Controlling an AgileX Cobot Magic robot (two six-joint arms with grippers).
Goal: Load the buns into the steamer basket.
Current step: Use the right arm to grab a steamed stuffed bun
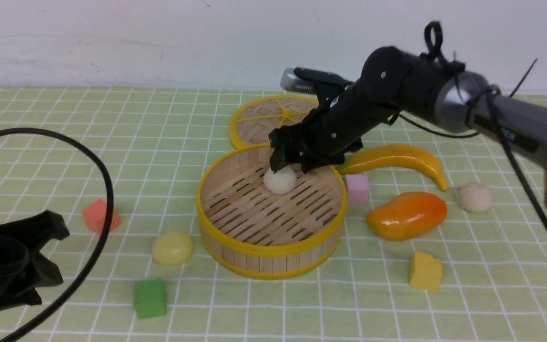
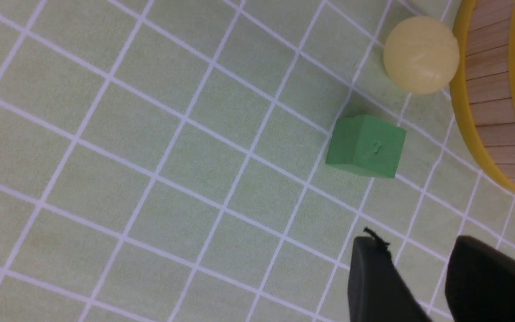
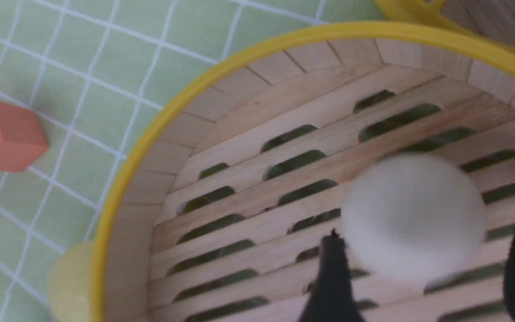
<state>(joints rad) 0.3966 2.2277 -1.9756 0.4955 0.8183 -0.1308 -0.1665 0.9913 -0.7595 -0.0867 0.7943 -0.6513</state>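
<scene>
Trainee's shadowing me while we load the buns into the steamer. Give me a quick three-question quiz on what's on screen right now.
1. Of the white bun, the pale yellow bun and the beige bun, how many lie inside the steamer basket?
2. True or false: the pale yellow bun lies outside the steamer basket, on the left arm's side of it.
3. The right gripper is: A) shut on the beige bun; B) open above the white bun; C) shut on the pale yellow bun.

Key: 1) one, the white bun; 2) true; 3) B.
</scene>
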